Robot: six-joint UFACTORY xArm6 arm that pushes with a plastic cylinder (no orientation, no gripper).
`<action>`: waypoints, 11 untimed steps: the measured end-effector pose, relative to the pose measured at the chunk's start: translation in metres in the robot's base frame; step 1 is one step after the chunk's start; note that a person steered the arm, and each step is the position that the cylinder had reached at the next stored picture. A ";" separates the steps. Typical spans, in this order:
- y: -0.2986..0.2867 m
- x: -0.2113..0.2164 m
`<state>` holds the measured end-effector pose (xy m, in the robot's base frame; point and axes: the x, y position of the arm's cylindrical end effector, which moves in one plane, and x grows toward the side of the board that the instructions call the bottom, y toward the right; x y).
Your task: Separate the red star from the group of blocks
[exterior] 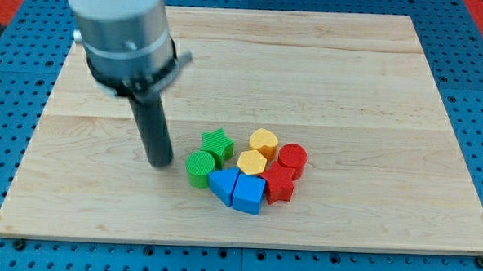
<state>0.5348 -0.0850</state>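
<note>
Resting on the wooden table, my tip stands just left of the block group, close beside the green cylinder with a narrow gap visible between them. The arm carries no pincer; it ends in a straight dark rod, so there is nothing to open or close and nothing is held. The blocks form one tight cluster slightly right of the table's centre, toward the near edge. The green star sits at the far left of the cluster, touching the green cylinder just nearer and to its left. Two blue blocks occupy the near side: a blue block of unclear shape on the left and a blue cube pressed against it on the right. A yellow hexagonal block lies in the middle of the cluster, with a second yellow block of rounded outline just beyond it. The red cylinder stands at the right end. The red star lies at the near right of the cluster, in contact with the blue cube on its left and the red cylinder on its far side, well apart from my tip.
</note>
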 end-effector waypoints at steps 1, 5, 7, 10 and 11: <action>0.058 0.025; 0.109 0.045; 0.162 0.005; 0.191 -0.017; 0.177 0.014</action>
